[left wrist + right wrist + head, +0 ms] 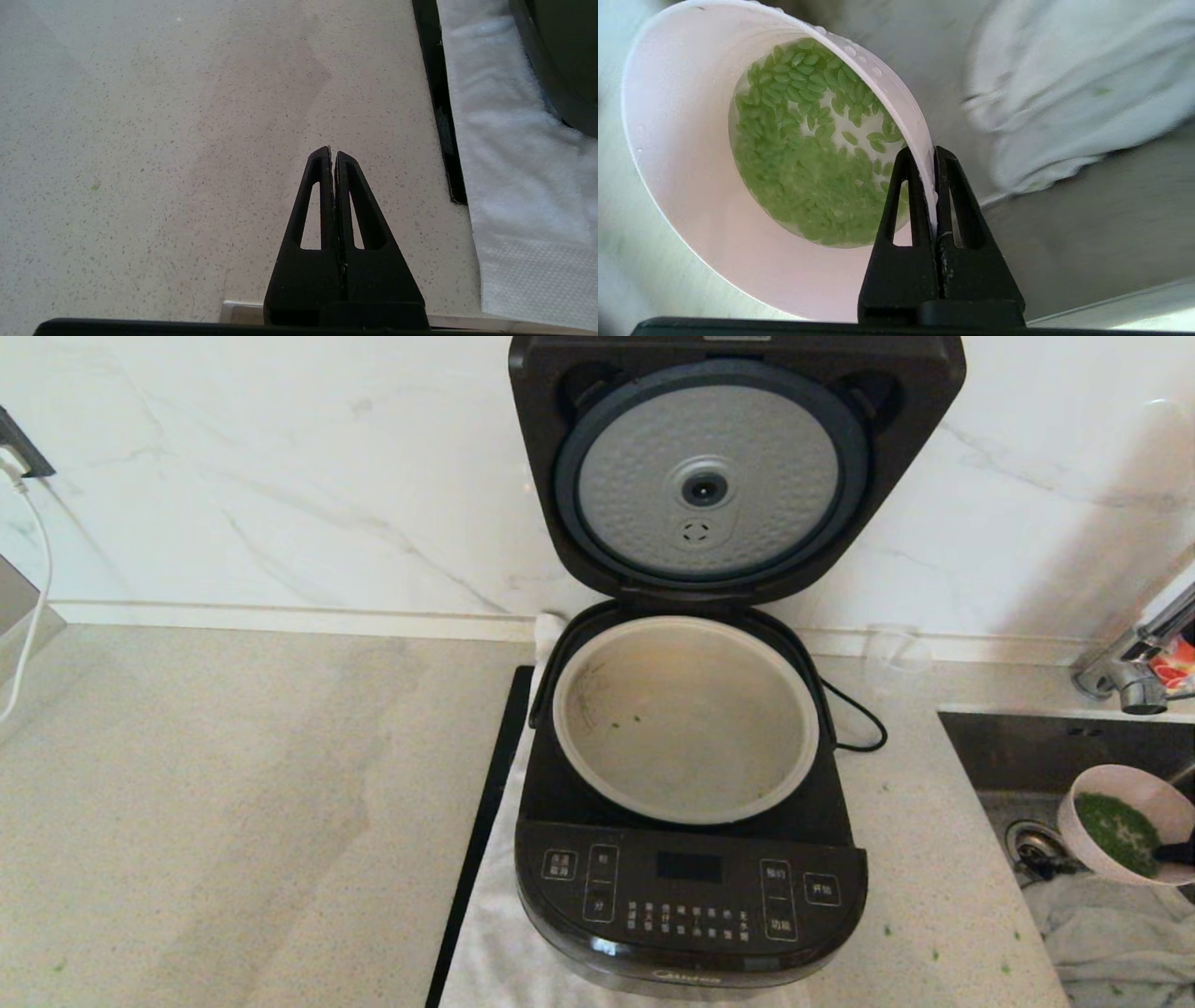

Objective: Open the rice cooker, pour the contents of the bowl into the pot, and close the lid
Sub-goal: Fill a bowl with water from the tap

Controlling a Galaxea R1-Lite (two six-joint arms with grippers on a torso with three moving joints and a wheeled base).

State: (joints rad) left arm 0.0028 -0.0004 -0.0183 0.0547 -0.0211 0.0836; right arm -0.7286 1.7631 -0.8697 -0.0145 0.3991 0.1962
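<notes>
The black rice cooker [689,887] stands mid-counter with its lid [733,457] swung upright, dimpled silver disc facing me. Its beige pot [686,719] holds only a few dark specks. At the far right, over the sink, the white bowl [1125,821] [700,196] hangs tilted, holding green bits [1116,831] [808,154] in liquid. My right gripper [930,156] [1174,852] is shut on the bowl's rim, one finger inside, one outside. Over bare counter left of the cooker, my left gripper [332,154] is shut on nothing; it is out of the head view.
A steel sink [1027,756] with a drain [1032,845] and a grey cloth [1111,933] lies right of the cooker, a tap [1134,672] behind it. A clear glass cup [894,658] stands by the wall. A white towel [495,943] and black strip [481,840] lie under the cooker.
</notes>
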